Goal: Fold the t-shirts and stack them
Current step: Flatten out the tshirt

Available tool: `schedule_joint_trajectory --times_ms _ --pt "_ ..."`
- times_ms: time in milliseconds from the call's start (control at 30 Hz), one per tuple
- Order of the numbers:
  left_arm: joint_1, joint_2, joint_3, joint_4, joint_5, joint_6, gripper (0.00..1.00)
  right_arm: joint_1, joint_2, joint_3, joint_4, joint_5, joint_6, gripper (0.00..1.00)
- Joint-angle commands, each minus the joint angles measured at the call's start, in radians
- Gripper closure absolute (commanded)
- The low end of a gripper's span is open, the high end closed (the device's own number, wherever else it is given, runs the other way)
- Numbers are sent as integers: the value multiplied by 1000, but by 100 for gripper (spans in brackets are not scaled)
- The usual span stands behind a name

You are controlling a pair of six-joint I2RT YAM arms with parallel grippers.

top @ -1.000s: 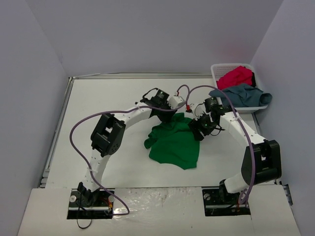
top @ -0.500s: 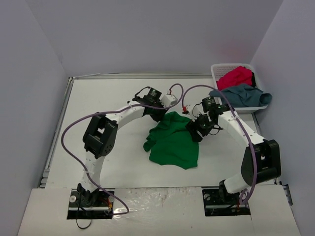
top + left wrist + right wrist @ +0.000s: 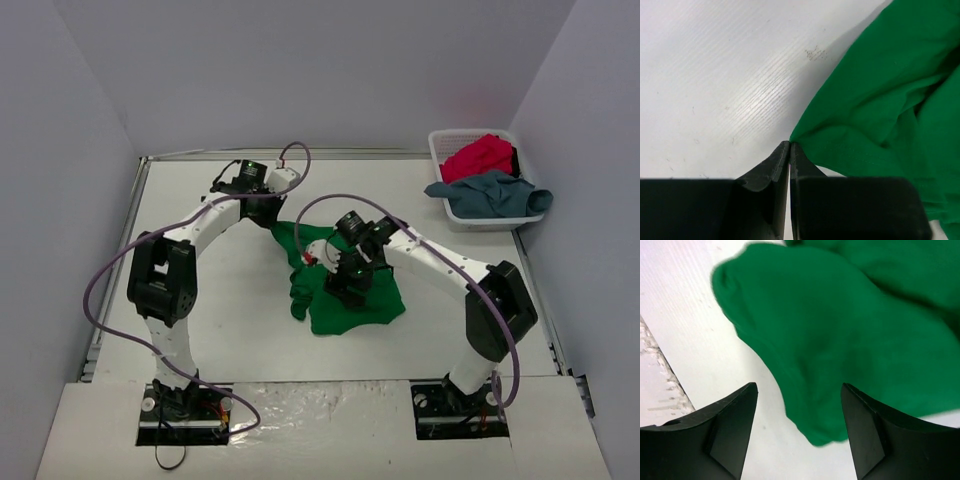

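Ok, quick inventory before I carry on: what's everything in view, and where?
green t-shirt: one, bright green, crumpled mid-table
red t-shirt: one, crimson, bunched in the basket
grey-blue t-shirt: one, dusty grey-blue, draped over the basket's near rim
basket: one, white plastic lattice, table's far right corner
table: one, white
cables: two, purple, one along each arm
left gripper: one, black, shut on the green t-shirt's far-left corner
right gripper: one, black, open over the green t-shirt
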Motion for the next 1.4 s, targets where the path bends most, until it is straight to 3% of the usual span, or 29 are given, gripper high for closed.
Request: schedule_joint_trajectory --times_ms 0,133,300,867,1100,1367 --pt "11 -82 -14 -32 -14 21 98 91 64 61 -52 29 -9 38" --pt "27 -91 -37 -32 -30 31 98 198 108 73 -55 13 -9 48" --pt "47 -91 -46 -29 -30 33 97 252 148 56 -55 3 -14 50" --pt "79 -71 -65 -4 -7 28 98 264 347 36 -3 -4 -48 44" --pt "96 -68 -74 -1 15 24 98 296 395 27 64 84 -3 52" --pt "103 -76 -74 2 23 22 98 362 456 -77 245 303 87 58"
